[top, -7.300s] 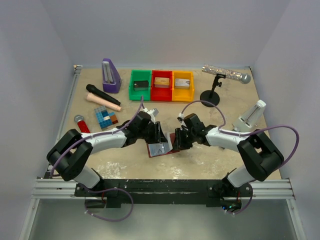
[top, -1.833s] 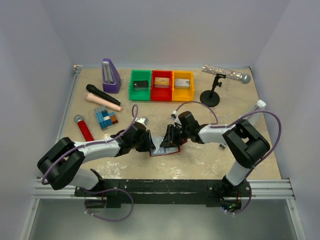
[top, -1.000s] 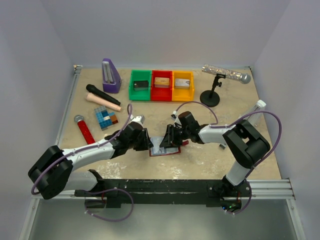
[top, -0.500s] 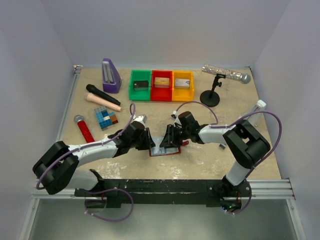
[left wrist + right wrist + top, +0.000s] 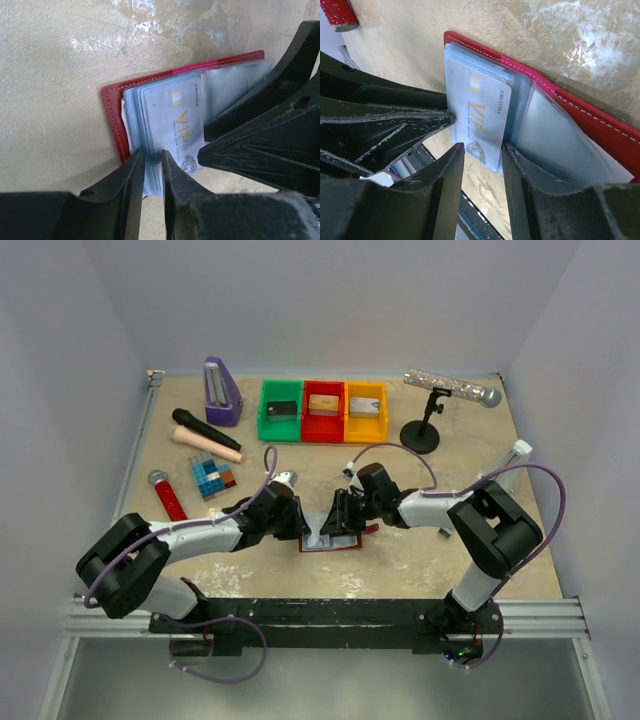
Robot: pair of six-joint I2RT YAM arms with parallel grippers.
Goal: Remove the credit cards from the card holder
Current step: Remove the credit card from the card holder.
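Note:
The card holder (image 5: 332,539) lies open on the table, dark red with pale blue-grey sleeves (image 5: 145,107). A silvery credit card (image 5: 182,125) marked VIP shows in the top sleeve, its lower corner past the holder's edge (image 5: 480,112). My left gripper (image 5: 152,160) has its jaws narrowed onto the near edge of the sleeve stack, which fills the gap between them. My right gripper (image 5: 483,150) stands open astride the card's corner, one finger (image 5: 535,185) resting on the clear right-hand sleeve. From above, both grippers (image 5: 303,526) (image 5: 340,518) meet over the holder. Other cards are hidden.
Green (image 5: 262,422), red (image 5: 322,432) and yellow (image 5: 365,432) bins stand at the back with small blocks inside. A purple metronome (image 5: 222,390), two microphones (image 5: 205,430) (image 5: 168,495) and a tiled block (image 5: 212,476) lie at left. A microphone stand (image 5: 425,428) is at back right.
My left gripper's jaws have drawn closer together on the sleeve edge, and the left arm's elbow has shifted. The right arm has shifted too, and the card holder has stayed roughly put.

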